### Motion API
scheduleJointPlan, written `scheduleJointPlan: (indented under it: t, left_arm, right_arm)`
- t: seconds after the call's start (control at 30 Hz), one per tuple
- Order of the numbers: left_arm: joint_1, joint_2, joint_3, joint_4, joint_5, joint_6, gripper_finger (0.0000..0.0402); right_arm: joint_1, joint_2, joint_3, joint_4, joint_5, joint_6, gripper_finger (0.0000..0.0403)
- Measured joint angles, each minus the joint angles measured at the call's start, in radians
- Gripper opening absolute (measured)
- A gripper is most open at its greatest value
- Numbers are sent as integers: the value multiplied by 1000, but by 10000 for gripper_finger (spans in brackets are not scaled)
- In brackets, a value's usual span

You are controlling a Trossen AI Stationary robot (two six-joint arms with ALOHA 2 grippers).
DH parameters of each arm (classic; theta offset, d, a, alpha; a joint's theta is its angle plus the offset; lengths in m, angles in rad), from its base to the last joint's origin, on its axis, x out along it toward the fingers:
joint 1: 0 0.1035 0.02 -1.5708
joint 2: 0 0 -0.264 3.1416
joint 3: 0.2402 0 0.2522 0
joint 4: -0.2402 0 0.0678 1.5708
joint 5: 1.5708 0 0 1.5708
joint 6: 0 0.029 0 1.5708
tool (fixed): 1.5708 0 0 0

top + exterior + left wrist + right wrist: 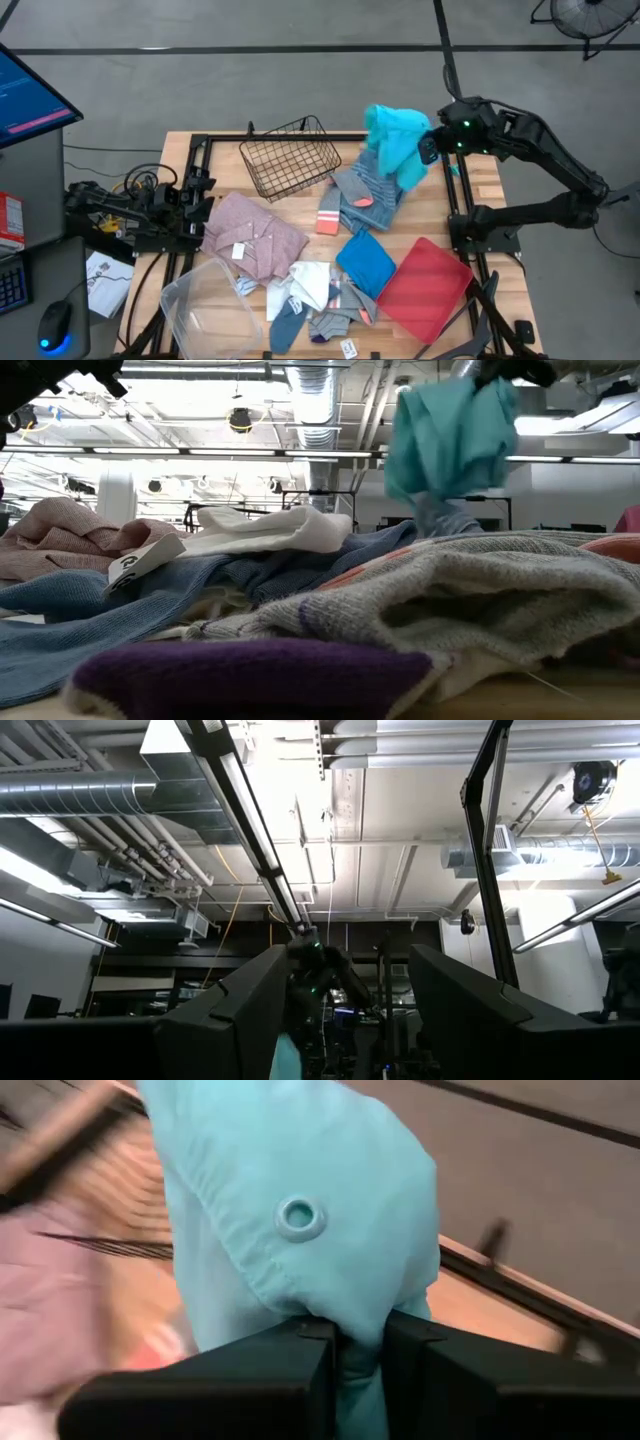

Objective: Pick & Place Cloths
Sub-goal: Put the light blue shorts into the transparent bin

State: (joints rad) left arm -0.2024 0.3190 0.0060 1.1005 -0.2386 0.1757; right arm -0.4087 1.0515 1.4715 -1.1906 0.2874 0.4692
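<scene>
My right gripper [428, 150] is over the table's far right part, shut on a turquoise cloth [396, 140] that hangs high in the low view [450, 435]. Under it lies a grey-blue striped towel [372, 190] with a coral-toed sock [330, 218]. A dusty pink shirt [250, 238], a bright blue cloth [365, 262], a white cloth [312, 283] and socks [330, 322] lie in a heap on the table's near half. My left arm rests at the left edge, and its gripper [345, 1010] points up at the ceiling, open. My right gripper pinches a bunched fold of the turquoise cloth [360, 1335] [440, 480] between its two fingers [300, 1355], near a small round eyelet [298, 1217]. The cloth is lifted and hangs slack below the fingers. Whether its lower end touches the striped towel cannot be told.
A black wire basket [290, 155] stands at the far middle, left of the held cloth. A flat red tray [425, 288] lies at the near right and a clear plastic tub [205, 305] at the near left. Black frame rails [455, 215] run along the table's sides.
</scene>
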Motion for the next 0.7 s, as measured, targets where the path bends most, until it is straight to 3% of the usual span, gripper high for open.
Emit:
scheduleJointPlan:
  t: [0.33, 0.7]
  left_arm:
    - [0, 0, 0, 0, 0, 0, 198]
    - [0, 0, 0, 0, 0, 0, 198]
  right_arm:
    - [304, 58, 9, 212, -2, 58, 29]
    - [476, 168, 8, 367, -2, 37, 29]
